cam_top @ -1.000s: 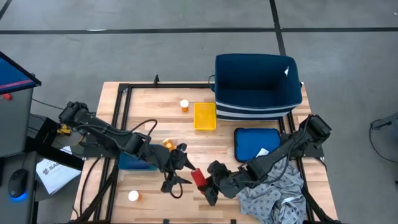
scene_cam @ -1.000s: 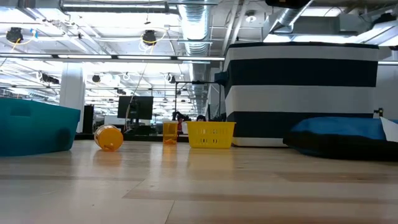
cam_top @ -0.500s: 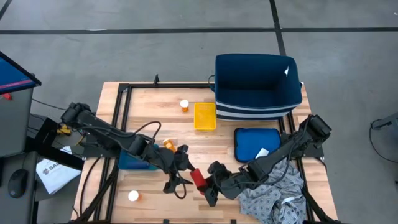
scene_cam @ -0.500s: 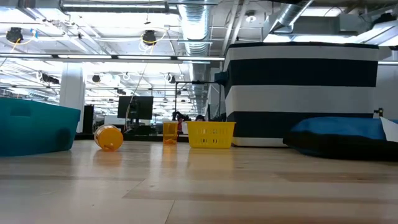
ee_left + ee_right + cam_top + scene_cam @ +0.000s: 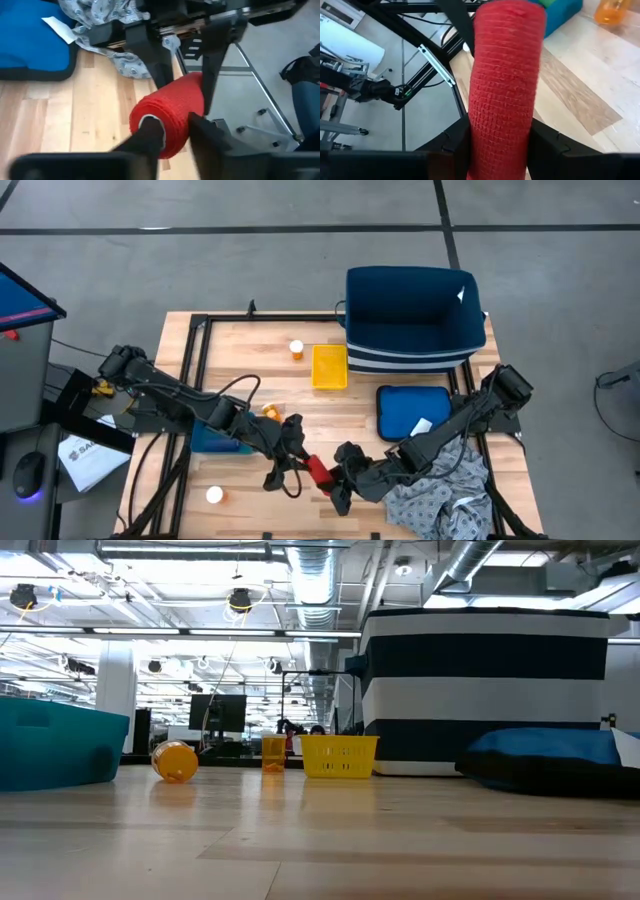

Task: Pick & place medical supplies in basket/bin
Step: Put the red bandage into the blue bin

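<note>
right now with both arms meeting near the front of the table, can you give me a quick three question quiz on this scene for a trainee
1. True or false: the red bandage roll lies loose on the table, clear of both grippers.
2. Which container stands right beside the big navy striped bin? A) yellow basket B) teal bin C) neither
3. Fill in: the right gripper is shut on the ______.

Key
1. False. The right gripper's fingers clamp it on both sides, and the left gripper has its fingers at the roll's near end.
2. A
3. red bandage roll
</note>
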`<state>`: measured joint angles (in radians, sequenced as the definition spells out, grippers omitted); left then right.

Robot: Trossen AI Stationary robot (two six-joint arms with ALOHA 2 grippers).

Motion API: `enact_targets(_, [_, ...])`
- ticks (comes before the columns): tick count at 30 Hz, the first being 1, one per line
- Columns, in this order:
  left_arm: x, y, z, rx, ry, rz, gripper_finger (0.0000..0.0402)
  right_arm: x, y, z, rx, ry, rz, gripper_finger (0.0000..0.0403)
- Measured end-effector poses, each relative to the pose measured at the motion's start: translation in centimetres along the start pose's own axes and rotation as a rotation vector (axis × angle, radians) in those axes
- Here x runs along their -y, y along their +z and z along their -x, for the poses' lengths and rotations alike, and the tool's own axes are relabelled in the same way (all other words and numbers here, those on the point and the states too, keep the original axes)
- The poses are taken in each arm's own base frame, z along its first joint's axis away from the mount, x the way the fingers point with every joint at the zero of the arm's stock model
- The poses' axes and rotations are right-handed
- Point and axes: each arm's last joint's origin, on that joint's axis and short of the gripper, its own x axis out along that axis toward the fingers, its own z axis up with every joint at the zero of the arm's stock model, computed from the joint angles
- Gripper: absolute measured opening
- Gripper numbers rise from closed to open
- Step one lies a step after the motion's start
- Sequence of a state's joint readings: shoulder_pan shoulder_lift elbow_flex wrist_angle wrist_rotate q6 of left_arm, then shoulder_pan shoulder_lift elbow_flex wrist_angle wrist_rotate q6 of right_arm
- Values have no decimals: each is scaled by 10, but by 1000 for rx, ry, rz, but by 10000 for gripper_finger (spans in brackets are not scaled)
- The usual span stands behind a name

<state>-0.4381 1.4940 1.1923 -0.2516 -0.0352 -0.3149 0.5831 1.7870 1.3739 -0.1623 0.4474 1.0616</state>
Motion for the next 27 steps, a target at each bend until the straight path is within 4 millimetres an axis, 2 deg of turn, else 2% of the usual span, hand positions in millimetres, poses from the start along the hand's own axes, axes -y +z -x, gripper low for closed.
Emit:
enact_targets(1, [0,0,0,0,-3,-5,41,0,0,0,2,4,6,144])
enact_targets(3, [0,0,2,-7,-8,-17,17,-2,0,0,9,18,13,145])
enact_targets(8, [-3,-5,24,-103,31,-75,13,-7,-4,3,18,42,3,171])
enact_targets(13, [-15,-17,60,-251,125,-69,7,-12,-19,12,-92,61,-21,211])
enact_targets(21, [-26,-48,133,-523,354,131,7,1,-46,24,-227,-125,-74,220])
enact_targets(27, [-27,-73,162,-790,559,306,6,2,-53,28,-250,-157,-110,214])
